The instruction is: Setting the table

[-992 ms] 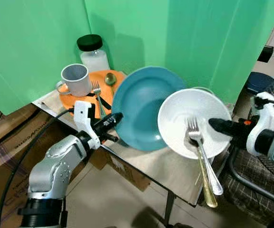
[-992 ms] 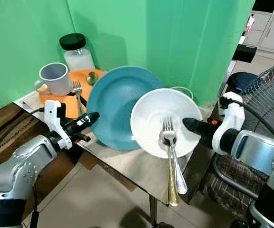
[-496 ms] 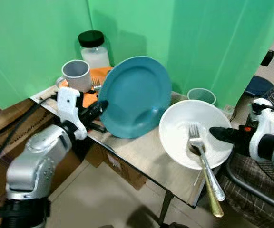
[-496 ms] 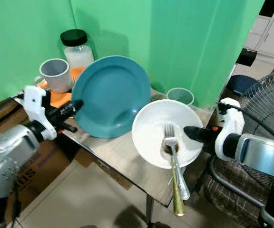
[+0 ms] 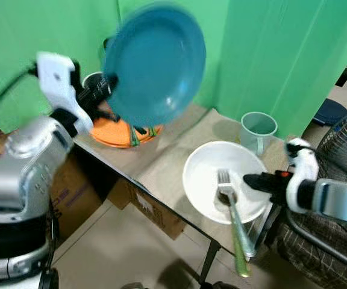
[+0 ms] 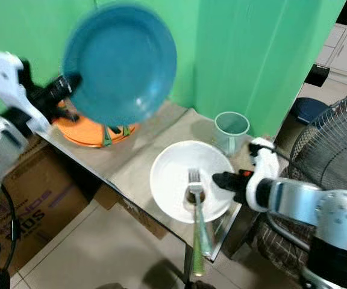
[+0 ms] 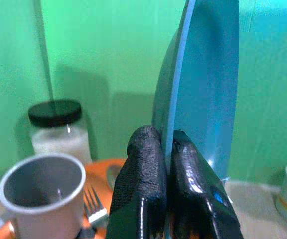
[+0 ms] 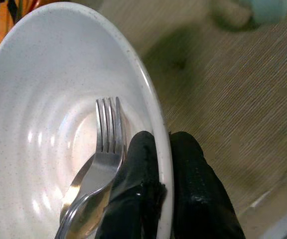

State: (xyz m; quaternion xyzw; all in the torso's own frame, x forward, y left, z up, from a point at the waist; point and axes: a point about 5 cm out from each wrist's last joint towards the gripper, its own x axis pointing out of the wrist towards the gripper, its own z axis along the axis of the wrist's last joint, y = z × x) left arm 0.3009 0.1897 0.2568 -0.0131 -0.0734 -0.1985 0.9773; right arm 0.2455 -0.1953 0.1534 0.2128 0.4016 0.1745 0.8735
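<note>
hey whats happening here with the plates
The robot is setting a table. Its left gripper pinches the rim of a blue plate, held up in the air on edge, above the orange tray. Its right gripper clamps the rim of a white bowl at the table's near edge, with a fork and spoon inside. A green cup stands behind.

Two silver arms with rounded metal shells, white wrist housings, black cable off the left arm (image 5: 23, 162), glossy black-fingered left claw (image 7: 167, 149), right claw (image 8: 163, 164)

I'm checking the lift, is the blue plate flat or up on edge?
On edge: the left pincer grips the blue plate by its rim, above the table.
</note>
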